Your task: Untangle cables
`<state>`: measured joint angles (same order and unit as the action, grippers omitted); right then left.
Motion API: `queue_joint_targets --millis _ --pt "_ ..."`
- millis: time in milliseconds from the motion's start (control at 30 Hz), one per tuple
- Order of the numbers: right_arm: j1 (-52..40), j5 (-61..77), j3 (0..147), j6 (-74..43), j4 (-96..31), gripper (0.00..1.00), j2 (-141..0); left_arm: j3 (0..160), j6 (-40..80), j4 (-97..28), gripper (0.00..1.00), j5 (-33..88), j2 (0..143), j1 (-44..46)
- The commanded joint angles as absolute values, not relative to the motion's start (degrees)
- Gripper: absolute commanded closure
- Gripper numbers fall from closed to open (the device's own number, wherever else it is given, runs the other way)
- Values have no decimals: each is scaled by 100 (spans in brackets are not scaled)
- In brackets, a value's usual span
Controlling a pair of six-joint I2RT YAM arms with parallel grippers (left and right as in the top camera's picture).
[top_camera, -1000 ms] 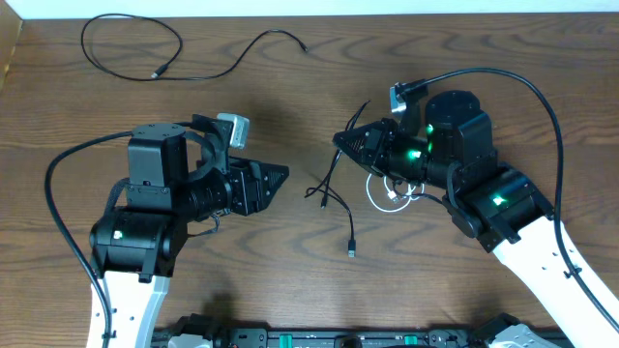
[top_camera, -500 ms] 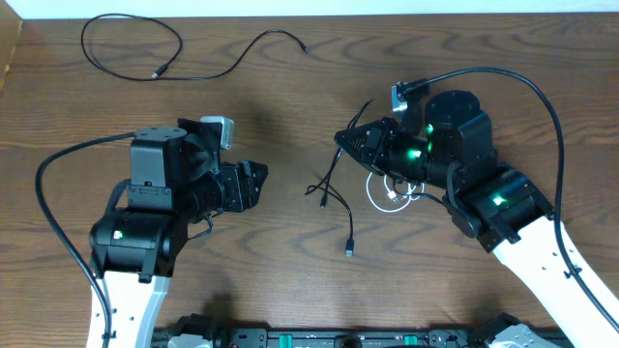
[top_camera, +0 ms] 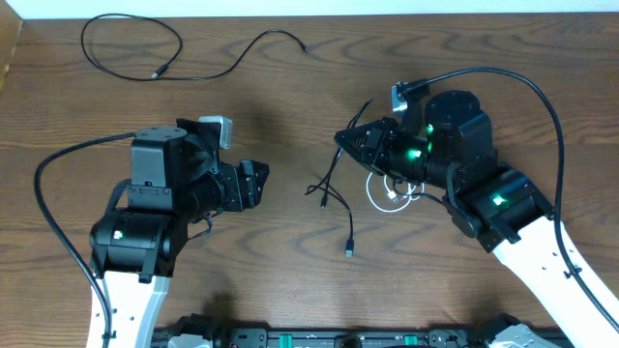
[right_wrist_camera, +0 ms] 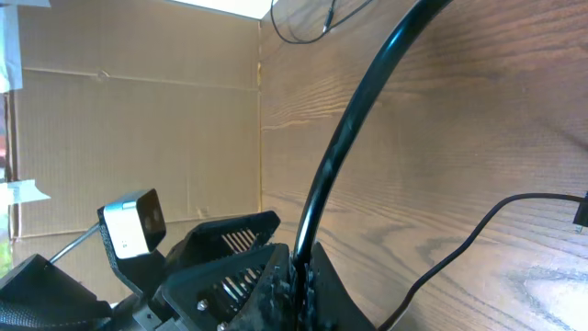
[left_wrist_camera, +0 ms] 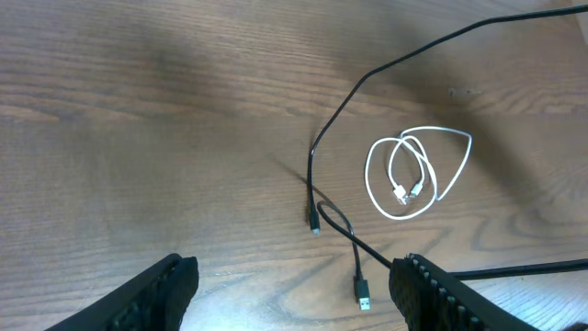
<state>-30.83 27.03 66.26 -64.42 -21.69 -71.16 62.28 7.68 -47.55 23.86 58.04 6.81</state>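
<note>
Our right claw [right_wrist_camera: 299,276] is pressed together on a black cable [left_wrist_camera: 317,156], pinching it so that it climbs up from between the fingers. Our left claw [left_wrist_camera: 292,271] is spread wide and holds nothing. It hangs over the table [top_camera: 290,290] and looks down at the mess.

We see the loose ends of the black cable lying on the table between our two arms. One little plug points down, and near it the cable makes a small curl. Just beside it lies the white cable [left_wrist_camera: 404,193], wound into its own little ring. From the left wrist view the white one looks apart from the black one. The other black cable [top_camera: 261,35] lies well apart, at the far left of the table, so we think that one is done.

What could go wrong? If we lift the black cable, the small curl could pull tight into a knot. A plug could also slide sideways and hook the white ring, and then both would be stuck together again. The cable is thin and smooth, so it may slip out of our pinch. Our left claw might also come down on both cables at once.
</note>
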Motion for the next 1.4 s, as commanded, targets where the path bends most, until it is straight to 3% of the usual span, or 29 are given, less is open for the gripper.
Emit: queue_joint_targets --millis 0,1367 --pt "-3041 2646 6654 -6359 -2167 98 -7041 6361 779 -4762 28 2443 5798 683" --pt "-3044 2650 6654 -6359 -2167 98 -7041 6361 779 -4928 27 2523 5798 683"
